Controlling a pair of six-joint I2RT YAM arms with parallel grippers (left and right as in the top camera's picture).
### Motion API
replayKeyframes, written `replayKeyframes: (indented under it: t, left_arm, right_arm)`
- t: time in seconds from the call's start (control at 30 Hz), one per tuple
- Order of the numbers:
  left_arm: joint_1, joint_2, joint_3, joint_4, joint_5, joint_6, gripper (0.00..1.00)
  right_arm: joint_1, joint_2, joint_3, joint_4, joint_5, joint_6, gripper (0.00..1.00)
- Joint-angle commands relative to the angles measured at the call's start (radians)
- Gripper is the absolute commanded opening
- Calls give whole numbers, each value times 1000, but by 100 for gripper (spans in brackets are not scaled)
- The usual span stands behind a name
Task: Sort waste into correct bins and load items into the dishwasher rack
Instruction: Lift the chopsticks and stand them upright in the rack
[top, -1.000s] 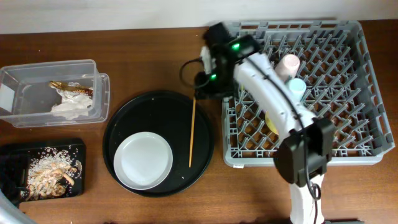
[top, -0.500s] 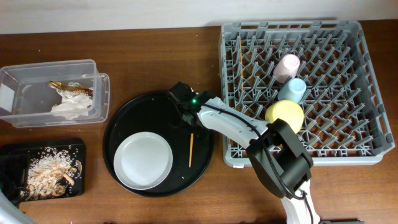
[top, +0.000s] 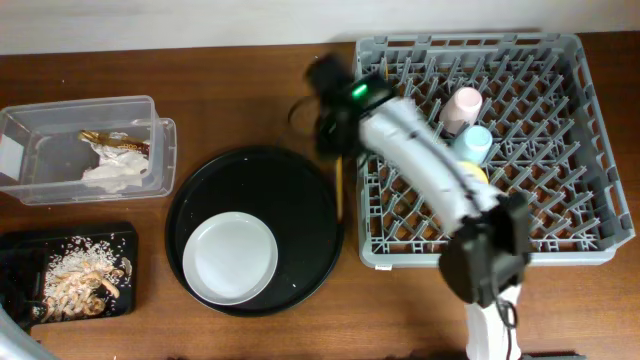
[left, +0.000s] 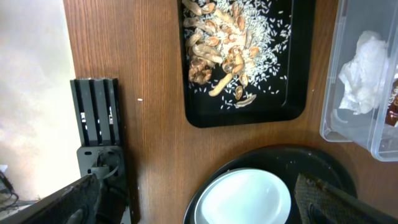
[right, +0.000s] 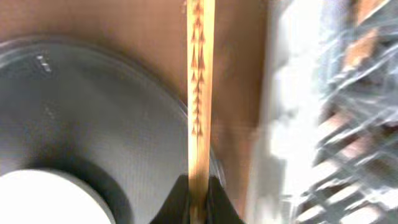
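My right gripper is shut on a thin wooden chopstick, which hangs over the gap between the round black tray and the grey dishwasher rack. In the right wrist view the chopstick runs straight up from the shut gripper. A pink cup, a light blue cup and a yellow saucer, partly hidden by the arm, sit in the rack. The white plate lies on the round tray. My left gripper is open at the far left, by the shallow black tray.
The clear tub at the left holds a crumpled napkin and a brown-gold wrapper. The shallow black tray at the front left holds beige scraps and rice. The right arm stretches across the rack's left half.
The right gripper dropped to the chopstick on the round tray, shut on it and carried it up and right to the rack's left edge. The left gripper stayed open.
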Motion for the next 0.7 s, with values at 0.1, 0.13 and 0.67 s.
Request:
replayKeyframes:
  t: [0.1,0.13,0.67]
  left_arm:
    - [0,-6,0,-2,-1,-10,99]
    - [0,-6,0,-2,-1,-10,99]
    - [0,-6,0,-2,-1,-10,99]
  right_arm:
    - [-284,-21,94,-114,6,-338,4]
    - [-302,-12,94,-108,5,-338,5]
    - [-472,-53,235,-299,-32,-194,40]
